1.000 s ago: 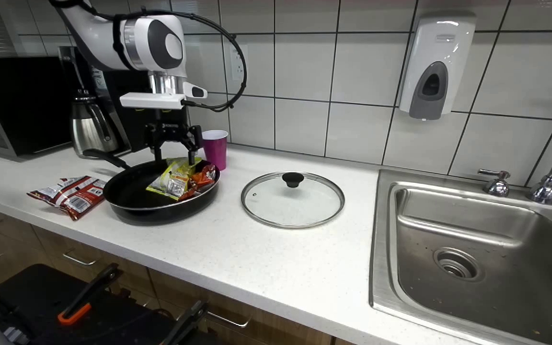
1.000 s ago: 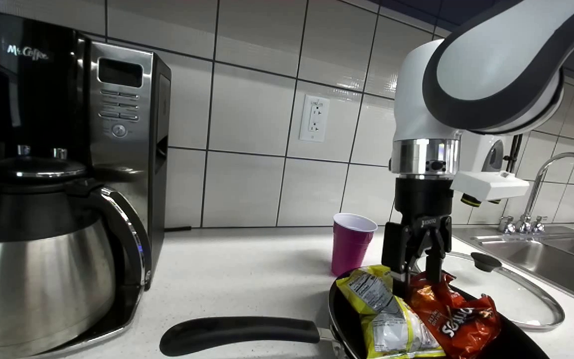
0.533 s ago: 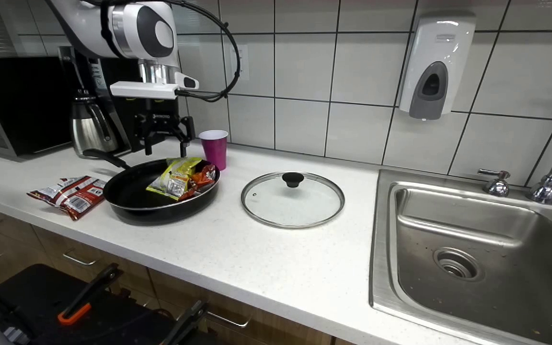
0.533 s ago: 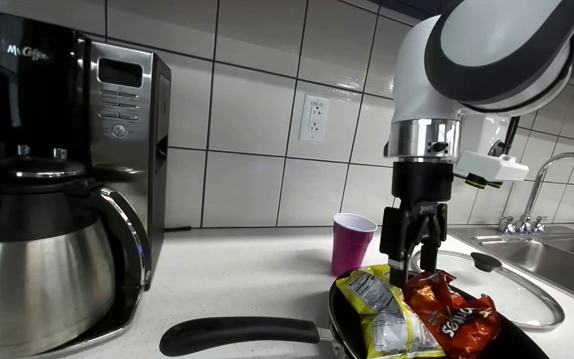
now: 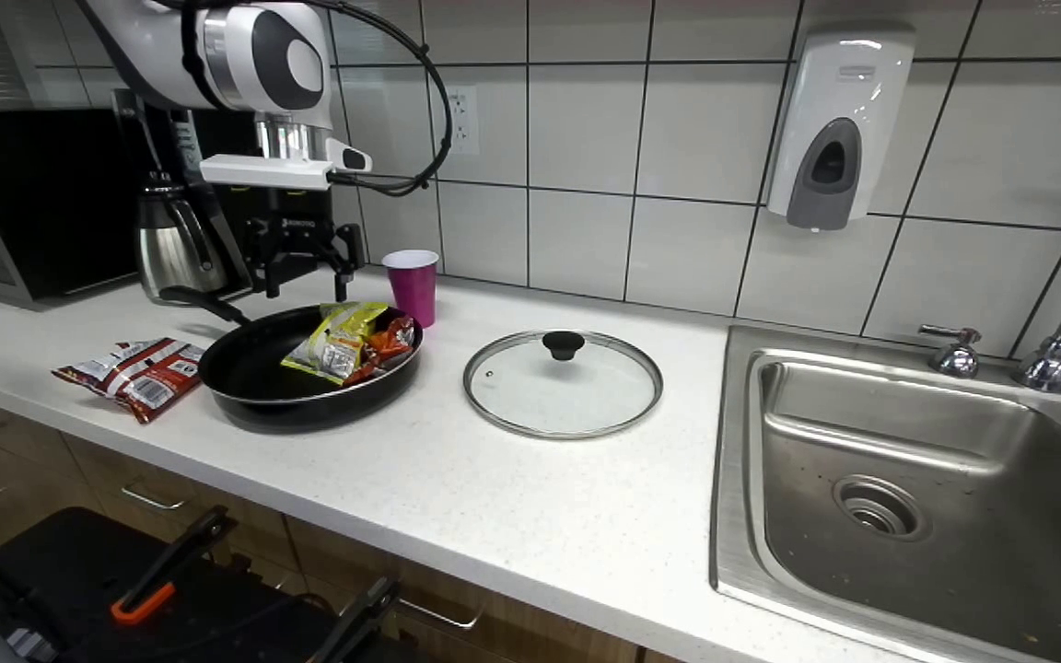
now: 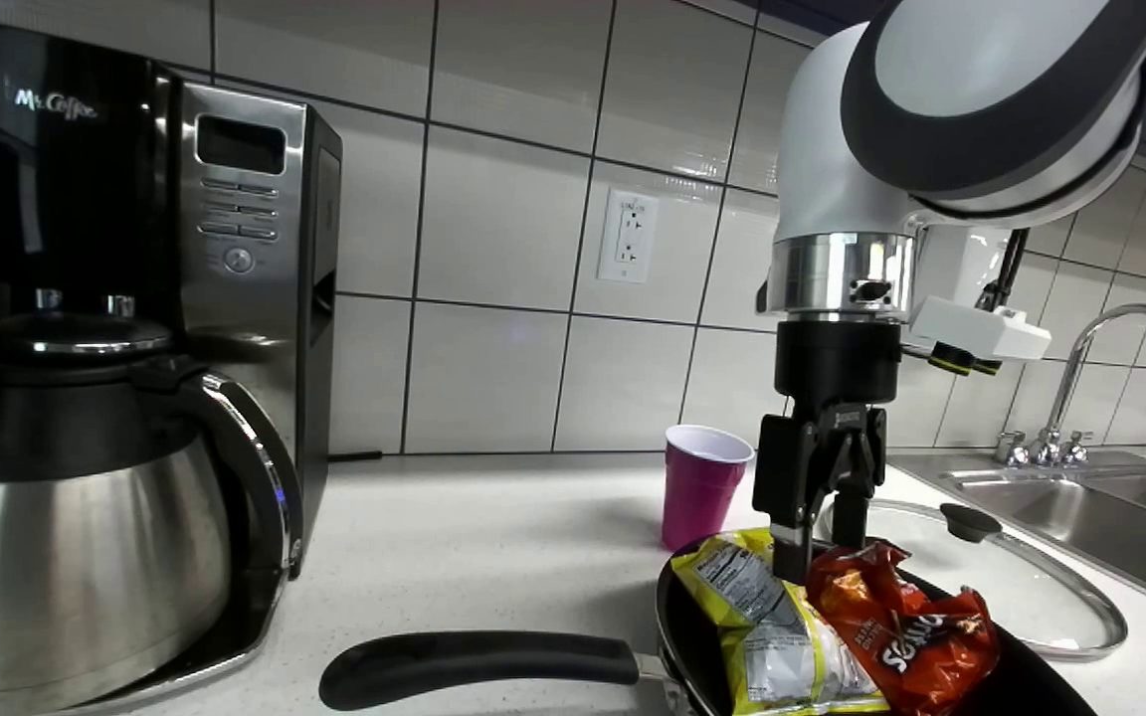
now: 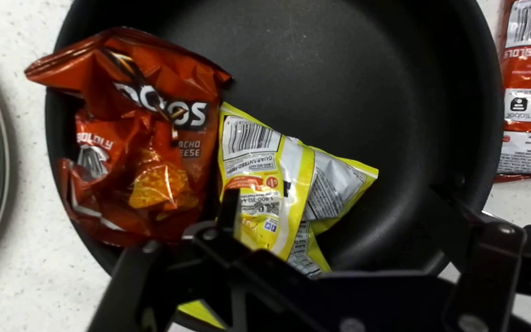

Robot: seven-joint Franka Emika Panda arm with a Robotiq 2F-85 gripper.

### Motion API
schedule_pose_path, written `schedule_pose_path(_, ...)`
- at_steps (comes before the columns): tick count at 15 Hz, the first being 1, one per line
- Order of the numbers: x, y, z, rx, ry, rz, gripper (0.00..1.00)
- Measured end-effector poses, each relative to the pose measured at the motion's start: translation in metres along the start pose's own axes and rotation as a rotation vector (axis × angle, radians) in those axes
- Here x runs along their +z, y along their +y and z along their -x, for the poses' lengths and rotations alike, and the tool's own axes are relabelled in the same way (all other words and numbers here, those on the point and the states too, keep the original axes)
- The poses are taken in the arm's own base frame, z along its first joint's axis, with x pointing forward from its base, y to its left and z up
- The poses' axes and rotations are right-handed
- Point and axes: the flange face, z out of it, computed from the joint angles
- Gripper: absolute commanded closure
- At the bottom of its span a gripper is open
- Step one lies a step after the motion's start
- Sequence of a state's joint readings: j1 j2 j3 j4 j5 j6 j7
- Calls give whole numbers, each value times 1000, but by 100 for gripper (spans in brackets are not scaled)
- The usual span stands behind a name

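Observation:
My gripper (image 5: 306,293) hangs open above the back of a black frying pan (image 5: 309,412), with nothing held between its fingers. A yellow chip bag (image 7: 295,184) and a crumpled red Doritos bag (image 7: 155,138) lie side by side in the pan. In an exterior view the gripper (image 6: 820,559) overlaps the place where both bags meet. In the wrist view one finger (image 7: 229,207) crosses the yellow bag's edge, while the far finger is dark against the pan wall. Another red bag (image 5: 139,373) rests on the counter beside the pan.
A glass lid (image 5: 564,396) with a black knob lies on the counter, and a pink cup (image 6: 700,487) stands behind the pan. The pan's handle (image 6: 478,658) points toward the coffee maker (image 6: 260,298). A steel sink (image 5: 880,442) is set into the counter.
The gripper has risen out of the bags and shifted away from the cup, toward the coffee maker, its jaws staying apart. Both bags in the pan have stayed where they were.

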State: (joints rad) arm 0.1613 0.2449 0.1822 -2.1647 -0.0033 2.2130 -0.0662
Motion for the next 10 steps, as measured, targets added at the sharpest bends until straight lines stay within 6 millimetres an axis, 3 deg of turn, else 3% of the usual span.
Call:
schedule_pose_path(6,2,-3,-1,-5,0,0,0)
schedule_pose_path(10,-3,-29,-6,-27,17,-3,0)
